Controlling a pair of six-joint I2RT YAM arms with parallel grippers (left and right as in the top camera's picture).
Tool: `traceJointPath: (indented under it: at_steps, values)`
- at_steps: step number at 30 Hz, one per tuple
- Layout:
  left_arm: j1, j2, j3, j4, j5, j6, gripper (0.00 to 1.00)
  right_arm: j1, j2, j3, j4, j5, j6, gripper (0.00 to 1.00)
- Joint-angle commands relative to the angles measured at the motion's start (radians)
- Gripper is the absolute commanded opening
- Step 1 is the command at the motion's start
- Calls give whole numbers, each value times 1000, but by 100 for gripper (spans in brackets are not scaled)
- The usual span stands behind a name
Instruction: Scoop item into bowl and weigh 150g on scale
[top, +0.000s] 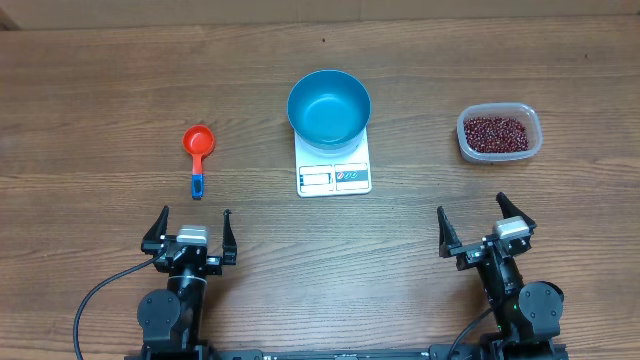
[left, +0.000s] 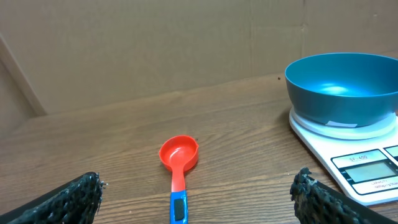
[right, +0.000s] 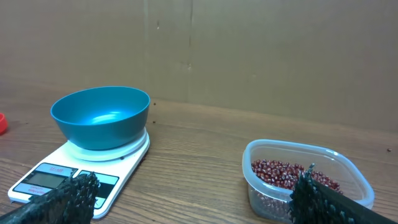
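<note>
An empty blue bowl sits on the white scale at the table's middle. Dark red beans fill a clear plastic tub at the right. A red scoop with a blue handle lies on the left, bowl end away from me. My left gripper is open near the front edge, straight in front of the scoop's handle. My right gripper is open too, in front of the tub and empty.
Brown cardboard walls stand behind the wooden table. Bare wood lies between the scoop, the scale and the tub.
</note>
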Motion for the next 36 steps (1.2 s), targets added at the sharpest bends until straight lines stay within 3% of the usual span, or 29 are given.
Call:
traceJointPath:
  at_steps: [1, 36]
  values:
    - [5, -10, -6, 0, -10, -10, 100, 7, -11, -10, 3, 10, 7, 100]
    - [5, -9, 32, 28, -10, -13, 100, 7, -11, -10, 3, 10, 8, 100]
